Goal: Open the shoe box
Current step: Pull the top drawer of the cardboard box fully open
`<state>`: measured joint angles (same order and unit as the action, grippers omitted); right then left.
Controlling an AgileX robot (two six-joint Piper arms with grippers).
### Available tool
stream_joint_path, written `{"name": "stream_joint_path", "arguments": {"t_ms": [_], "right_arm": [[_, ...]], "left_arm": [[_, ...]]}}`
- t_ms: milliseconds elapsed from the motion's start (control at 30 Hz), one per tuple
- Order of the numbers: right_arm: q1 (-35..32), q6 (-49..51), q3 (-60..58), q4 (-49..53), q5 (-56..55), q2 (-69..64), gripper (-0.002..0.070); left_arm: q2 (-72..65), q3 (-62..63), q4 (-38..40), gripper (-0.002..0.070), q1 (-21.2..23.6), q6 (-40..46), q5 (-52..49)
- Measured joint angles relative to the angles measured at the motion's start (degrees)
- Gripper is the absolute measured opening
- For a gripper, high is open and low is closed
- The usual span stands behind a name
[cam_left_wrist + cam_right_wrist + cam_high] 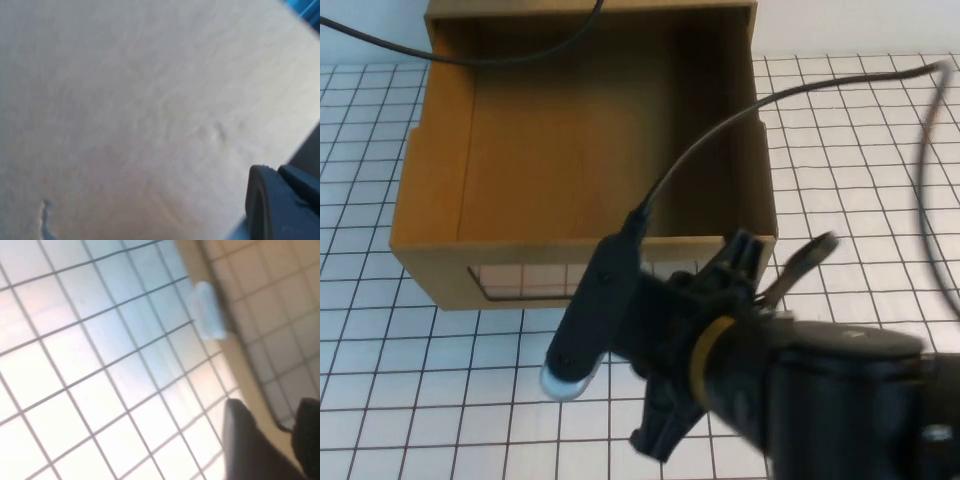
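Cardboard fills the middle of the high view: the shoe box (590,150) stands on the white gridded table (380,400) with its top open, so we look straight down onto its brown floor and walls. Its near wall has a cut-out window (535,280) through which we see the grid. The right gripper (787,247) hovers just beside the box's near right corner, its jaws spread apart and holding nothing; in the right wrist view we see its dark fingers (242,445) over the grid with a clear gap between them. A black cable (720,125) arcs over the box. The left gripper (272,210) shows only in its own wrist view, close against a pale tan surface, and we cannot tell whether it is open or closed.
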<state>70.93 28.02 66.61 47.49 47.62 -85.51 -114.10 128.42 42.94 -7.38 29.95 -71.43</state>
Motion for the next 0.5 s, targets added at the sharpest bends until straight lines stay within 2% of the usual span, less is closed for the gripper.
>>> {"name": "stream_joint_path", "arguments": {"t_ms": [200,333,500], "right_arm": [[-1.0,5.7,0.0,3.2,4.1,6.3,0.0028],[-6.1,8.6,1.9,3.5,6.6,8.1,-0.0005],[-17.2,6.5,6.0,-2.4,9.6,8.3,-0.0011]], "left_arm": [[6.0,2.1,-1.8,-0.0002,0.0,0.0,-0.3],[11.3,2.4,-6.3,-0.0002,0.0,0.0,-0.7],[18.4,-2.3,-11.1,-0.0002,0.0,0.0,-0.7]]}}
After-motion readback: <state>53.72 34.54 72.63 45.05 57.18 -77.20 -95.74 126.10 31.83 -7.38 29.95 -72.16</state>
